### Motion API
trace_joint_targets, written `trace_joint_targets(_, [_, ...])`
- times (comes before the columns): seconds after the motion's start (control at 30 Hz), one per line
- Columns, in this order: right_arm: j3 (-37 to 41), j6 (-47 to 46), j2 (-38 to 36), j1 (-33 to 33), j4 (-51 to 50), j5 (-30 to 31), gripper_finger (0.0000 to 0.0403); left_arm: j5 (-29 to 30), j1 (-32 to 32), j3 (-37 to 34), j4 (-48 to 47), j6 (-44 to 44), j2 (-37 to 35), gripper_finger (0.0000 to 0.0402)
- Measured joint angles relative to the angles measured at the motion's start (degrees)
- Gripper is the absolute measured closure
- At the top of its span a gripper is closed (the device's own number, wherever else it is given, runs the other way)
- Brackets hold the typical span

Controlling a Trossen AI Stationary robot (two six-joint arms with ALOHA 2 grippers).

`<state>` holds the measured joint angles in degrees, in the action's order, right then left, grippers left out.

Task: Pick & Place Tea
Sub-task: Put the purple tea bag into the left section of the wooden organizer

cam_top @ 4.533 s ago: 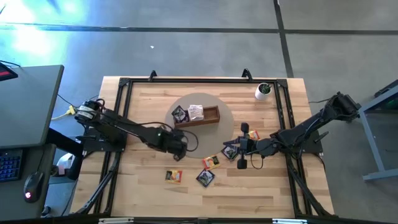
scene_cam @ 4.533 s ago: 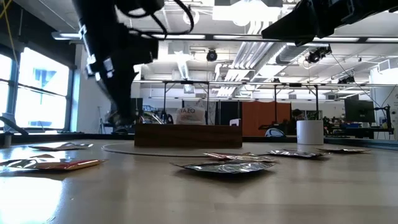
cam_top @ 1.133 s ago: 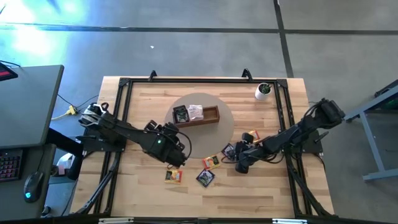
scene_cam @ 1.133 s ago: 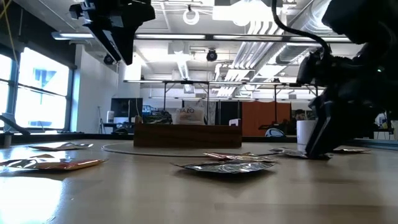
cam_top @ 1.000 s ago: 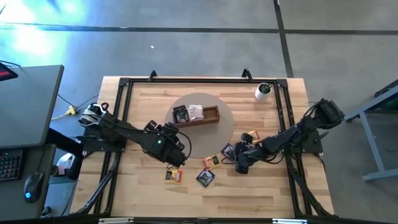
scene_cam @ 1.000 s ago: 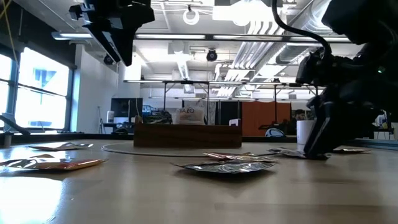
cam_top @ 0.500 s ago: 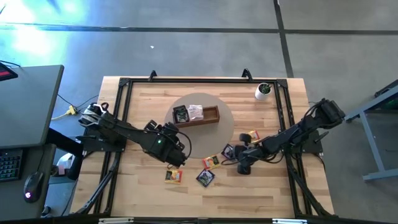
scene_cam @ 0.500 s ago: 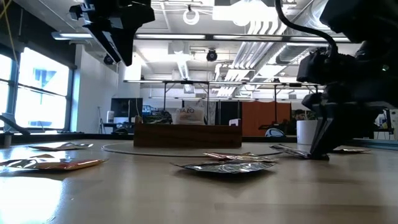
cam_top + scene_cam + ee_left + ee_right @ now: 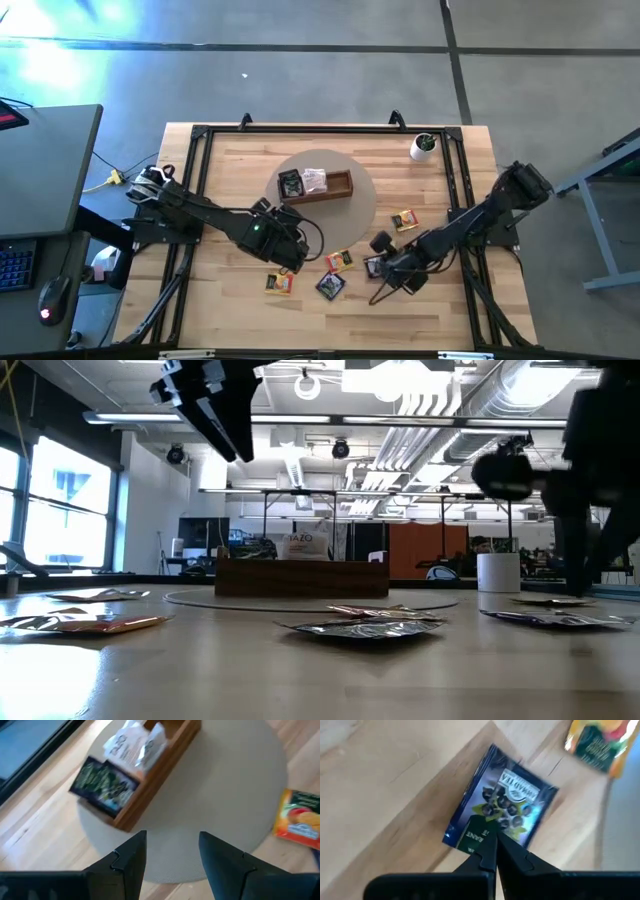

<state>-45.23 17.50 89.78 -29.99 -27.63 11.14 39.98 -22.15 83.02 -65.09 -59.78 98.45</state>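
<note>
The table (image 9: 230,300) carries a wooden tray (image 9: 318,187) on a round grey mat (image 9: 360,205). From above, the left gripper (image 9: 290,252) hovers near the mat's edge; its wrist view alone shows the fingers (image 9: 127,862) spread apart and empty, with a dark sachet (image 9: 104,786) and white sachets (image 9: 132,745) in the tray. The right gripper (image 9: 385,265) sits by a loose sachet; only its wrist view shows its fingers (image 9: 492,857) pinched together on the edge of a blue-black sachet (image 9: 507,805).
</note>
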Motion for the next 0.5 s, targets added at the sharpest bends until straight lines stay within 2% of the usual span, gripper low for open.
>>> trace_joint_targets(0.13, [-5.49,-2.87,-0.01,-2.57,-3.98,1.34,0.039,-0.26,0.02,0.0,1.88,1.52,0.0,0.0224])
trace_joint_targets(0.3, [-8.35,-23.29,-0.11,-3.58,-2.7,1.56,0.0374,-0.57,0.02,0.0,2.16,1.49,0.0,0.0224])
trace_joint_targets(0.5, [-3.14,-42.65,-0.13,-3.46,-0.53,1.81,0.0334,-0.56,0.02,0.0,2.57,2.8,0.02,0.0224])
